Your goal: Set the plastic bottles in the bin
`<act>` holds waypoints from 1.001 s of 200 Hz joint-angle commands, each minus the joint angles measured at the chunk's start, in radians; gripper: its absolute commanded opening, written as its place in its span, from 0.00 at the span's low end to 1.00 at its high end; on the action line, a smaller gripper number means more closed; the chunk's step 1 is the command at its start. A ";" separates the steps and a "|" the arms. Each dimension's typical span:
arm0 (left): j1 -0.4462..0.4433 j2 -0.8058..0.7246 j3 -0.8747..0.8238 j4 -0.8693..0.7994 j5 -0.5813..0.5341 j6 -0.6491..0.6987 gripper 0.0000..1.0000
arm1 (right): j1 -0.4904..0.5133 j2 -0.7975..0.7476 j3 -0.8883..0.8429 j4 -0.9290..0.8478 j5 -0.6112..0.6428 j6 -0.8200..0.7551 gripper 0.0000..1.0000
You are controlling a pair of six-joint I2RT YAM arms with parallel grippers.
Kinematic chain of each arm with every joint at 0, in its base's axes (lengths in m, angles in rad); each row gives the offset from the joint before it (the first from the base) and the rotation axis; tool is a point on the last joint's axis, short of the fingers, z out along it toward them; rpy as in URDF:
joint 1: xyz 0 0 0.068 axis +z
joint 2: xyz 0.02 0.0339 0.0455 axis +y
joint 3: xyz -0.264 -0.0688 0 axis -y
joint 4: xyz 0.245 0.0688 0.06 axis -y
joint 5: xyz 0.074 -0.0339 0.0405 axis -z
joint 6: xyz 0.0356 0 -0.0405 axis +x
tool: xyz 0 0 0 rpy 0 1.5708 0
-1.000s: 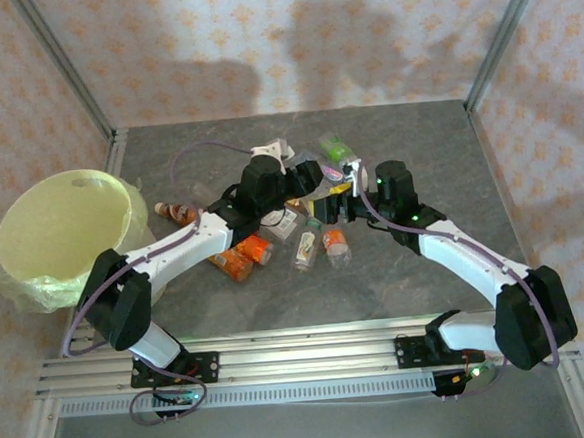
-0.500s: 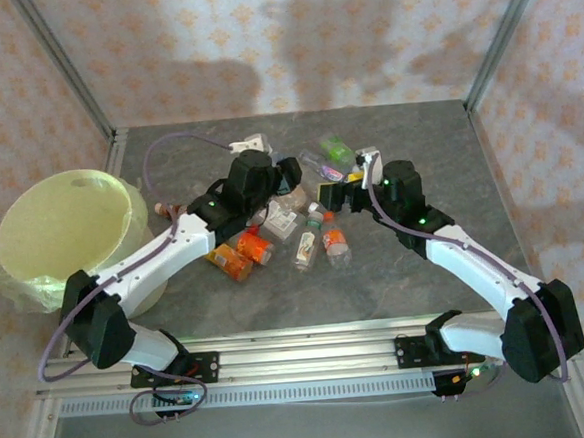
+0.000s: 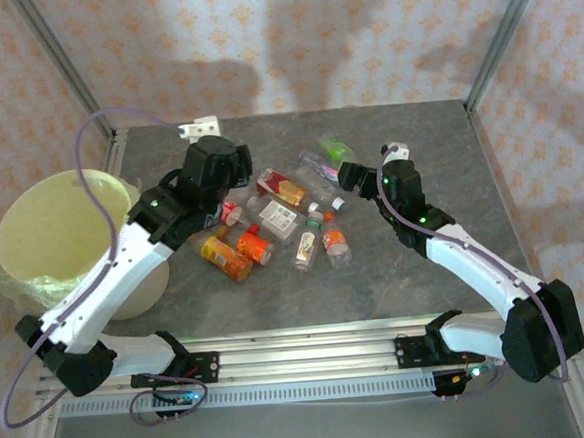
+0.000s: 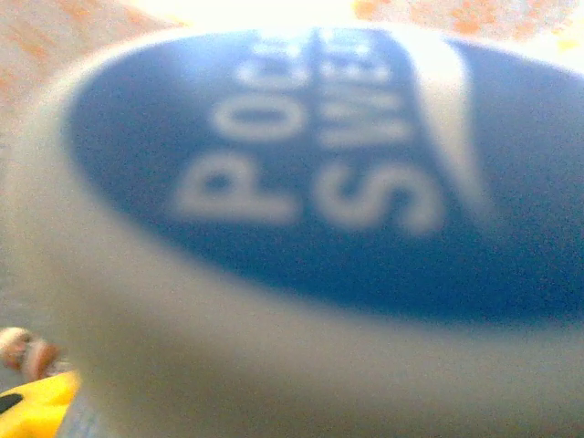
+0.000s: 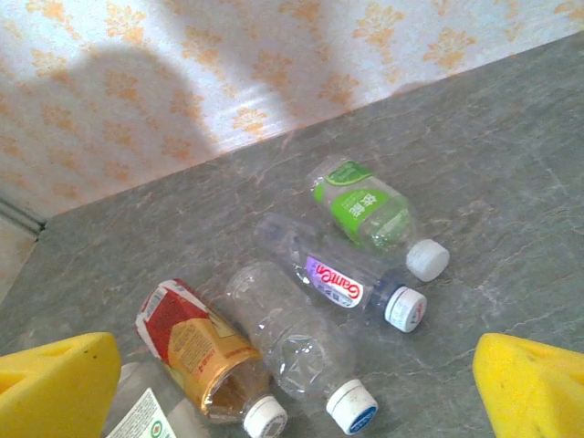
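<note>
As left gripper [image 3: 208, 148] clamps a blue-labelled bottle [image 4: 301, 182], raised for the bin [image 3: 11, 214] at nine o'clock, right gripper [image 5: 294, 388] hangs jaws wide apart above remaining bottles [image 5: 290, 339], probably choosing.

The bottles [image 3: 280, 216] crowd the table's [image 3: 437, 139] middle; open slab lies toward twelve and three o'clock. At nine the bin [image 3: 58, 235] stands, the left arm [image 3: 125, 263] slanting across between it and the pile.

Top: high, looking down. Left wrist: against blue-label bottle [image 4: 319, 201]. Right wrist: oblique, shares green-label bottle [image 5: 363, 208].
</note>
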 commanded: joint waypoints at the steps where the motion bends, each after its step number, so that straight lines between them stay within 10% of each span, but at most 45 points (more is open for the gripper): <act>1: 0.014 -0.050 0.068 -0.142 -0.223 0.085 0.58 | 0.004 0.007 0.045 -0.029 0.068 -0.003 0.99; 56: 0.080 -0.058 0.214 -0.379 -0.470 0.138 0.59 | 0.003 0.004 0.045 -0.024 0.129 0.025 0.99; 200: 1.007 -0.204 -0.061 -0.418 0.215 0.158 0.62 | 0.004 -0.017 0.006 -0.017 0.161 0.021 0.99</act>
